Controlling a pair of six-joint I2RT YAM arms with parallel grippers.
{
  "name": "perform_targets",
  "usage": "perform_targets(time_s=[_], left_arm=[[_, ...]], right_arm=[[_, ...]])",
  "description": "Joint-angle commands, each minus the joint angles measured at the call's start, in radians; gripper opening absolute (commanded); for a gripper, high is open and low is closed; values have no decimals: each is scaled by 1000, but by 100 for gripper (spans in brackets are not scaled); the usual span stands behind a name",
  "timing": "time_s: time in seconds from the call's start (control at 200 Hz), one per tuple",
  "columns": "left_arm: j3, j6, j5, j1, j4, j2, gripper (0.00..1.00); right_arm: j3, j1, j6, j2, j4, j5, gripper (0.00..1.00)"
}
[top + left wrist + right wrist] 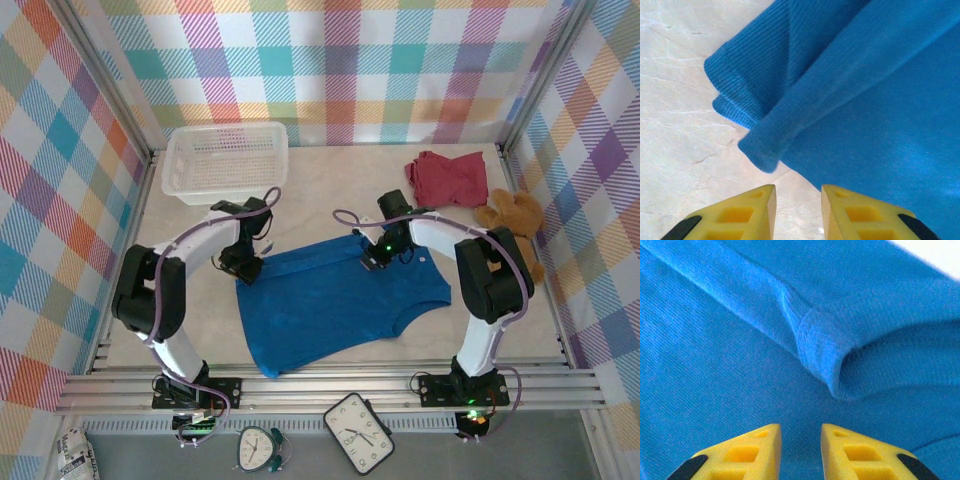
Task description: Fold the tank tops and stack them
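On the wrist cameras the bottom edge cuts off my left fingers (742, 215) and right fingers (747, 452) past their yellow tips. The blue top (335, 300) runs off both those pictures, so I lose its outline there. From above, the red heap (448, 180) is too bunched for me to count tops. My right arm (490, 275) covers part of the teddy (515, 212). The packet (75, 455) in the bottom-left corner is clipped, its print too small to read.

Robot lab test cell, not a home. Alu frame (330, 372) boxes in a pale stone-look surface (330, 180); plaid cloth walls (350, 60) on 3 sides; L arm (145, 295) & R arm (495, 275) bolted at its front edge; 2 clocks (358, 432) outside.
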Motion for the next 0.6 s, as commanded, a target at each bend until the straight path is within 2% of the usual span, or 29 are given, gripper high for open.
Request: perform_targets(time_s=[0.0, 0.125, 0.19, 0.24, 0.37, 0.595], left_arm=[[26, -47, 117, -11, -56, -63, 31], [55, -85, 154, -11, -19, -62, 35], [77, -119, 174, -11, 26, -22, 35], [106, -148, 168, -11, 35, 25, 35], [160, -198, 127, -10, 59, 126, 35], [188, -215, 159, -2, 91, 239, 35]], right_arm=[[-47, 8, 97, -69, -20, 4, 28], [-101, 9, 252, -191, 105, -71, 29], [-96, 8, 348, -204, 186, -86, 32], [-43, 8, 422, -162, 177, -80, 32], [139, 10, 476, -3, 29, -108, 32], [265, 16, 506, 157, -35, -125, 32]])
